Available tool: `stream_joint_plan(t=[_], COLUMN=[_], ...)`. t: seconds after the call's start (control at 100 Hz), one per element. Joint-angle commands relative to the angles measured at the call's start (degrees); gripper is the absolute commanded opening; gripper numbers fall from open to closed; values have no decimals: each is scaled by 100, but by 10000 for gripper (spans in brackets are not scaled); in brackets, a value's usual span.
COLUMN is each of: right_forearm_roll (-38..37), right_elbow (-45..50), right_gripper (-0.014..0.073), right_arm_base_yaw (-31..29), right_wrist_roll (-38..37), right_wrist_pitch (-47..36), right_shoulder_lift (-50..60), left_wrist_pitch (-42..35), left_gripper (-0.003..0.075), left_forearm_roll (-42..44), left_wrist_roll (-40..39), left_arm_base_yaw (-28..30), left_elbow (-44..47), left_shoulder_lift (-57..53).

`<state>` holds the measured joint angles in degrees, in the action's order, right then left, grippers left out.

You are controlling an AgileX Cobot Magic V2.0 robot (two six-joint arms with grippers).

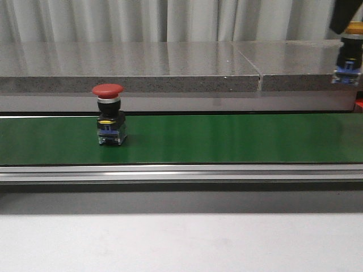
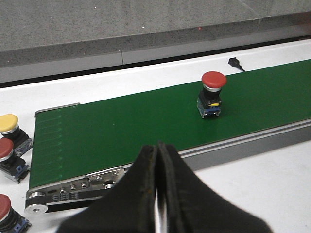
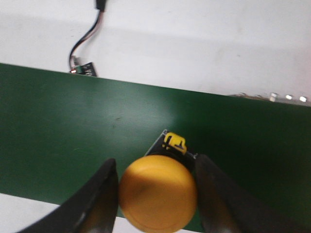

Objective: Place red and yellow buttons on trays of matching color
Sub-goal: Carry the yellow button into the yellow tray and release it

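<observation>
A red button point(image 1: 108, 113) stands upright on the green belt point(image 1: 227, 139), left of centre; the left wrist view shows the same red button point(image 2: 213, 93) well ahead of my left gripper point(image 2: 158, 151). That gripper is shut, with nothing between its fingers, and hangs near the belt's end. At the far right, my right gripper point(image 1: 347, 22) holds the yellow button point(image 1: 347, 56) in the air above belt level. In the right wrist view the yellow button's cap point(image 3: 158, 196) sits between the two fingers point(image 3: 99, 199) over the belt point(image 3: 73, 121). Only the edge of a red tray is in view, at the far right behind the belt.
Three spare buttons stand on the white table by the belt's end: a yellow one point(image 2: 9, 130) and two red ones point(image 2: 5, 156) point(image 2: 4, 212). A stone ledge point(image 1: 142, 68) runs behind the belt. A small sensor with a cable point(image 3: 82, 68) lies beside the belt.
</observation>
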<state>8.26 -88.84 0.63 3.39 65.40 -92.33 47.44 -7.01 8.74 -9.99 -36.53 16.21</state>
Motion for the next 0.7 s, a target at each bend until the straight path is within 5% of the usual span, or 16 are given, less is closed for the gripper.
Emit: stream_joint_plan(t=[0.0,0.69], right_forearm_roll=[31,31], right_elbow=[-1,1281], right_gripper=[180,180], right_arm_base_yaw=[-395,-3129], right_wrist_roll=[-160,-675], right_wrist_pitch=[-177,-1282], right_shoulder_lift=[338,412], left_wrist_pitch=[-397,-397], left_gripper=[-21,-21], left_forearm_roll=[-96,-96], left_wrist_roll=[-47,-47], left_arm_base_yaw=[-46,-46], left_elbow=[-138,-138], left_shoulder_lift=[61,61])
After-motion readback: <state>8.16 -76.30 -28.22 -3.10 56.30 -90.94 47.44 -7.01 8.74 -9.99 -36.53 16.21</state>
